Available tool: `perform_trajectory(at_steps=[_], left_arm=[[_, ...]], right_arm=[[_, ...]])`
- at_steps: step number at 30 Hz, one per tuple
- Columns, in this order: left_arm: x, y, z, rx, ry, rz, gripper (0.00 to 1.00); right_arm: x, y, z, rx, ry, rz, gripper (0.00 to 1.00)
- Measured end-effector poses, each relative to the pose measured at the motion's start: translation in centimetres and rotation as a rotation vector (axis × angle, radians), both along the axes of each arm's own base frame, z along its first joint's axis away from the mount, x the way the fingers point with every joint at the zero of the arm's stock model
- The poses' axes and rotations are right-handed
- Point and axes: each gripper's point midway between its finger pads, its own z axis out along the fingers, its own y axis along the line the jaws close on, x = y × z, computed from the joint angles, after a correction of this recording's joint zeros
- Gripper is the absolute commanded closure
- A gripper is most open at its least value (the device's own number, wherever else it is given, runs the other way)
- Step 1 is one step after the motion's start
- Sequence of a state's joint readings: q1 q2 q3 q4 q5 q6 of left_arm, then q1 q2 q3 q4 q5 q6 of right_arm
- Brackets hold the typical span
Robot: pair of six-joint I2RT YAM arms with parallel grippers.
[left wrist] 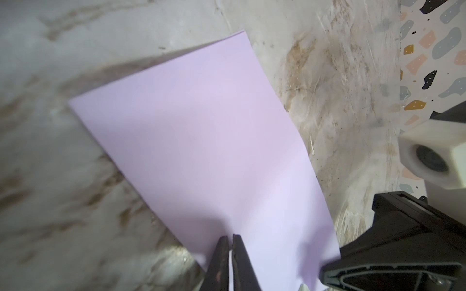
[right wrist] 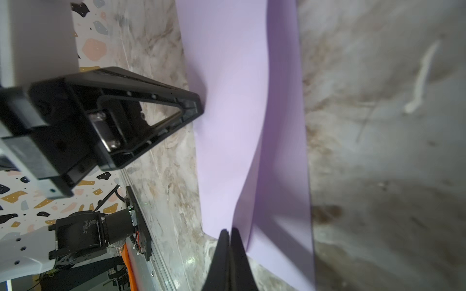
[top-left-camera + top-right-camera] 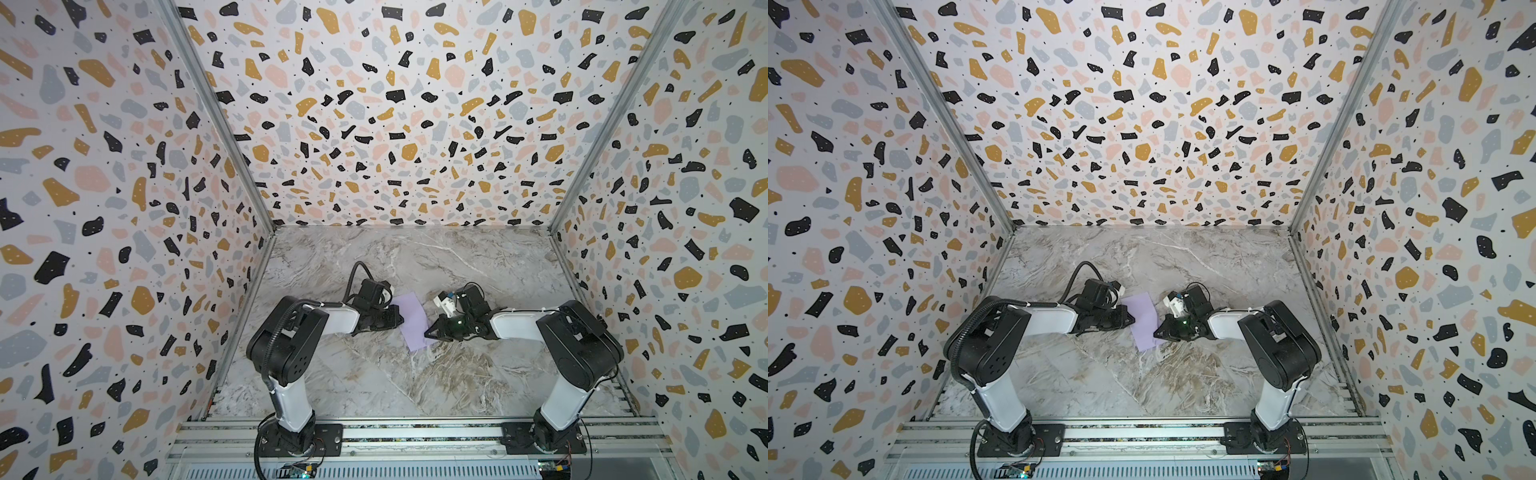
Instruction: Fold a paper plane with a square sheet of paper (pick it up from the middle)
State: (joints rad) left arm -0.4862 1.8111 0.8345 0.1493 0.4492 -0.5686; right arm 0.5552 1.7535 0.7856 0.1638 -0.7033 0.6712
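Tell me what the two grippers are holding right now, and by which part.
The lilac paper sheet: the right gripper pinches its raised edge near a corner; the left gripper presses the sheet down near the opposite edge, about midway.

The square sheet of paper (image 1: 201, 141) is seen spread at a slant over the marble tabletop (image 1: 75, 201), and a dark shadow is cast along its far edge. The sheet is pressed down near its edge by the left gripper (image 1: 229, 239), whose two dark fingers are pressed almost together. A near corner is met by the black tip of the right gripper (image 1: 335, 270), beside which a blurred white camera housing (image 1: 433, 161) is seen. A terrazzo-patterned wall (image 1: 433, 50) is glimpsed beyond.
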Motion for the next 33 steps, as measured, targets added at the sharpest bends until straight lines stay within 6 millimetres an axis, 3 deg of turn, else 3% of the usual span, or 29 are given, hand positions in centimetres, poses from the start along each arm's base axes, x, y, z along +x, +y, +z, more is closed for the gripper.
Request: perform_trajectory(at_steps=[12,17,33], left_arm=[[0.1,-0.1,-0.1,0.011,-0.002,-0.007,0.9],[0.2,-0.1,0.0,0.011,-0.003,-0.007,0.91],[0.2,-0.1,-0.1,0.014,-0.004,-0.005,0.92]], right_arm=[[0.8,2.4,2.1,0.074,-0.028,0.033,1.0],[1.1,3.4,1.4,0.078,-0.017,0.038,1.0],[2.1,3.9,-0.1,0.058,0.001,-0.012,1.0]])
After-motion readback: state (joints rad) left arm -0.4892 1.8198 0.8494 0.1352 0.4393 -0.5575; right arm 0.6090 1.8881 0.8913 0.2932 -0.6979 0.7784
